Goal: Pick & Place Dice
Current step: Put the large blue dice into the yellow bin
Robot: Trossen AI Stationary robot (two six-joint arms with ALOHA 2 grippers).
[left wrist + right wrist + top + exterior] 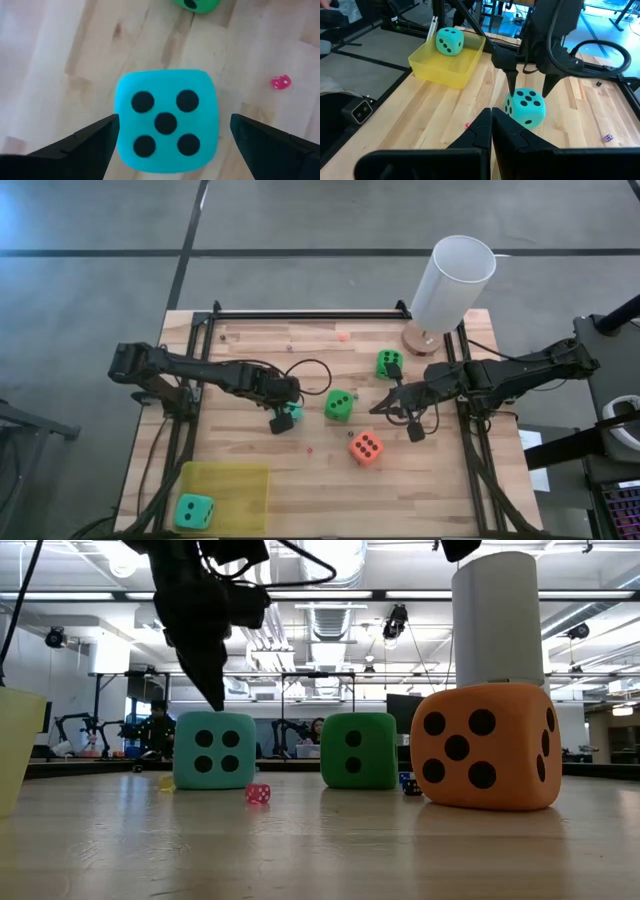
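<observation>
Left claw hangs by a green die, fingers apart over 1 soft teal cube with black dots, likely to grab it. Right claw waits nearby, pressed together.

Light was bright and even, from ceiling strips visible in the low view. The wooden table showed only soft shadows. The left wrist view showed its teal die clearly
</observation>
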